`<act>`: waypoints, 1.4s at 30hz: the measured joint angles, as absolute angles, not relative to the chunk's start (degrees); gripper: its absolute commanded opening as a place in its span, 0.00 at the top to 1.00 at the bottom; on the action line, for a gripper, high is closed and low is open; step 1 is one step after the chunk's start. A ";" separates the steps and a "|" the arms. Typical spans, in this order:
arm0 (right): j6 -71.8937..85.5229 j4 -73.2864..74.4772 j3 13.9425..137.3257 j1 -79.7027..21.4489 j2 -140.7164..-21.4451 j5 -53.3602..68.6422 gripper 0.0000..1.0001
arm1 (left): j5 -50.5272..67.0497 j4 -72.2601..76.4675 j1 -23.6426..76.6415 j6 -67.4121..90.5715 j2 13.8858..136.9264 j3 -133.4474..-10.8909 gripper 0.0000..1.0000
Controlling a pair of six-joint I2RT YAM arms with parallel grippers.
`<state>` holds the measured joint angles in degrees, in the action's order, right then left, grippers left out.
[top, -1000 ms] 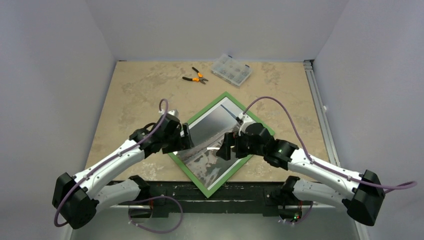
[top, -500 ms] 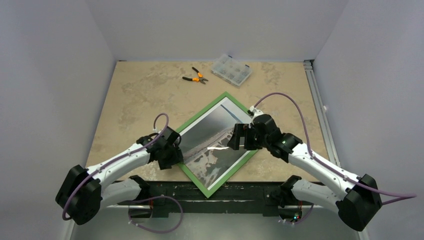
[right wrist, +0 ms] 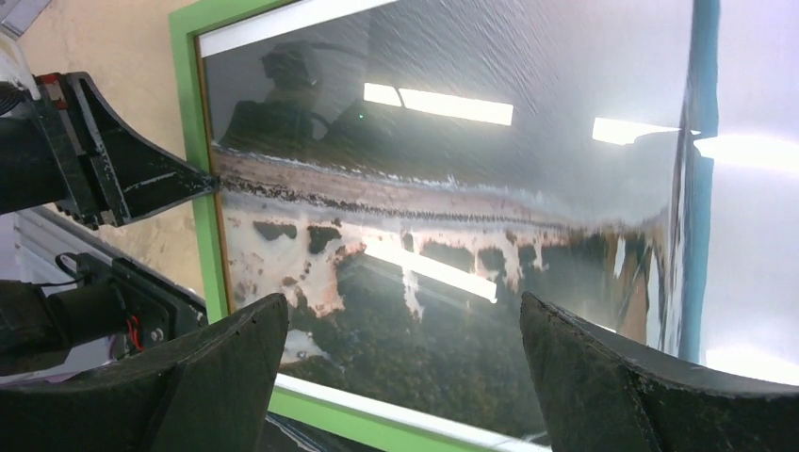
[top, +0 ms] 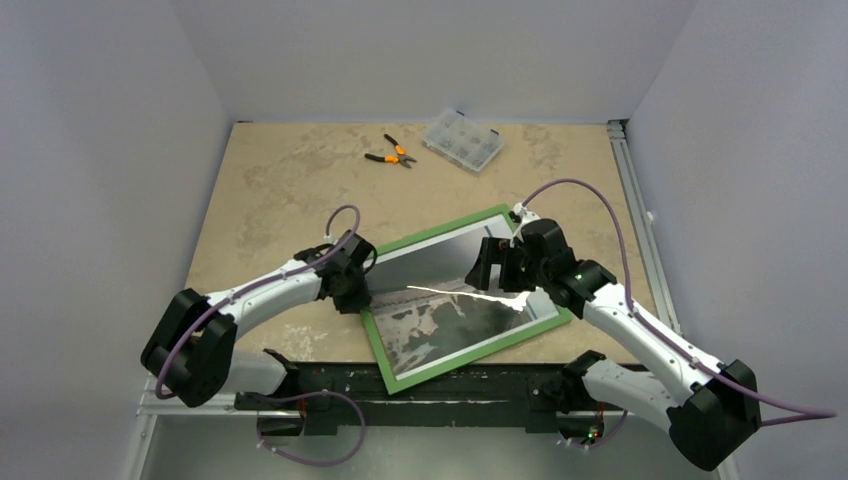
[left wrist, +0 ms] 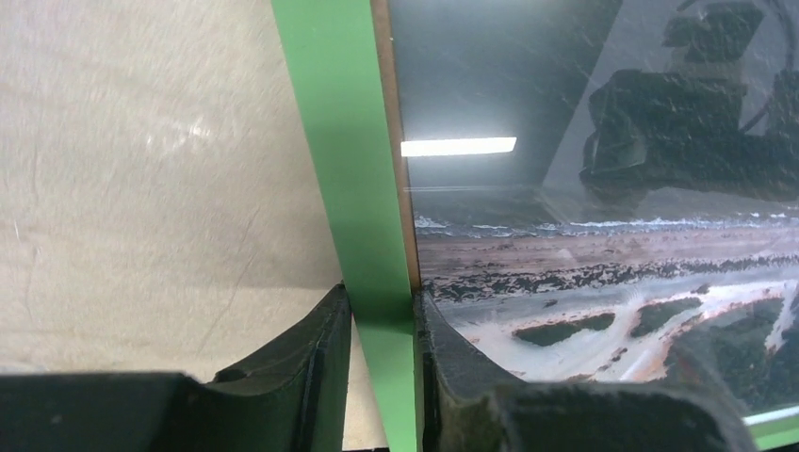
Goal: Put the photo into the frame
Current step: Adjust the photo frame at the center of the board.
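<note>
We see a tan stone-patterned table (top: 260, 200), and on its near half lies the frame (left wrist: 363, 188), green face up. Its long axis runs across the table from left to right, with the right end swung somewhat away from the arm bases. One corner points at the near edge of the table, just in front of the bases.

The photo (top: 440, 320) fills the frame's opening. Its long side follows the frame's, with the dark sky half toward the far side and the pale, blotchy ground half nearer the bases. Glare streaks the surface, so we cannot say whether the print sits under the clear pane or on top of it.

The left claw (left wrist: 382, 377) is clenched on the frame's left green rail, one finger on the outer side and one on the picture side. The right claw (right wrist: 403, 306) is spread wide over the right part of the photo and grasps nothing.

Close together, near the far edge of the table, lie a clear parts box (top: 462, 140) and orange-handled pliers (top: 392, 153).
</note>
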<state>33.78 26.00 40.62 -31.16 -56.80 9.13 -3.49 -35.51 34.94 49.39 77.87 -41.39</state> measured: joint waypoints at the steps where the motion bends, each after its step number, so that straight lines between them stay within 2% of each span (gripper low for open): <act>1: 33.74 26.11 40.64 -30.61 -56.82 9.56 0.08 | -3.49 -35.77 34.94 47.83 79.15 -42.59 0.97; 16: 32.36 26.15 41.58 -27.57 -56.99 11.55 0.08 | -0.93 -38.41 27.62 33.54 98.94 -63.26 1.00; 25: 31.83 26.11 41.58 -26.52 -57.36 11.77 0.08 | 0.38 -39.35 25.12 30.83 105.06 -70.83 1.00; 32: 31.83 26.11 41.58 -25.87 -57.52 12.23 0.08 | 2.66 -38.65 23.70 32.99 105.34 -70.37 1.00; 39: 31.83 26.11 41.58 -25.56 -57.28 13.02 0.08 | 2.20 -32.62 23.29 37.04 101.32 -64.38 1.00; 42: 31.83 26.09 41.58 -25.43 -56.90 13.02 0.08 | 1.63 -30.37 23.27 38.28 99.09 -61.43 0.91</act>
<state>31.83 26.09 41.58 -25.43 -56.90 13.02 1.63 -30.37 23.27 38.28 99.09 -61.43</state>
